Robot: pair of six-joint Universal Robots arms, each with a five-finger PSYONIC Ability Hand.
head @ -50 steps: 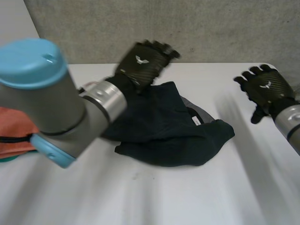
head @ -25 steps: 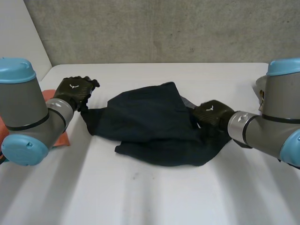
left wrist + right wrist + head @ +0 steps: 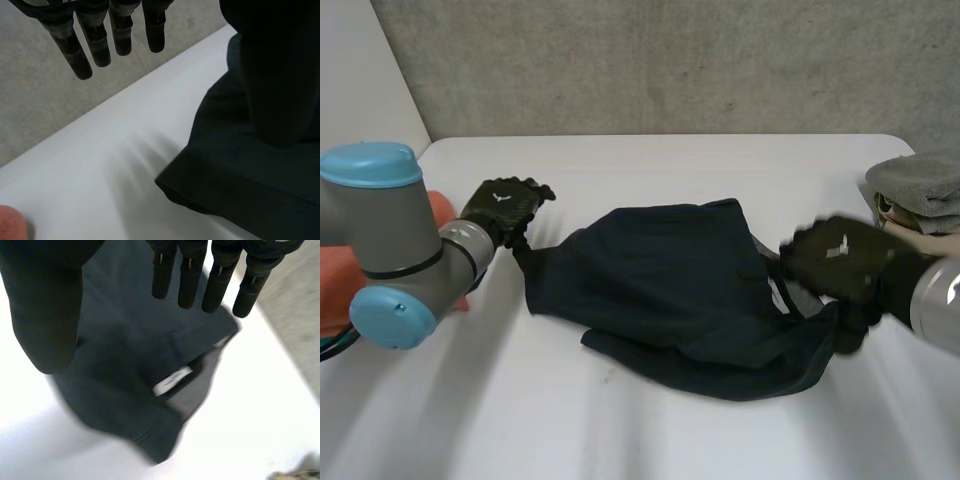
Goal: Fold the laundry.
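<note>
A dark navy garment (image 3: 660,280) lies crumpled in the middle of the white table (image 3: 620,430). My left hand (image 3: 505,205) is at its left corner, fingers (image 3: 90,45) straight and spread above bare table. The thumb hangs over the garment's hem (image 3: 260,170) without pinching it. My right hand (image 3: 835,258) hovers just above the garment's right end, fingers (image 3: 215,275) straight. Under its palm the cloth (image 3: 125,370) shows its grey inside and a white label (image 3: 172,381).
Orange cloth (image 3: 340,280) lies behind my left arm at the table's left side; a bit of it (image 3: 10,225) shows in the left wrist view too. A folded grey stack (image 3: 920,185) sits at the far right. A concrete wall runs along the table's back edge.
The garment has slid to the right. My right hand came onto its right end, closed, then lifted and opened. My left arm swung from over the garment to its left corner.
</note>
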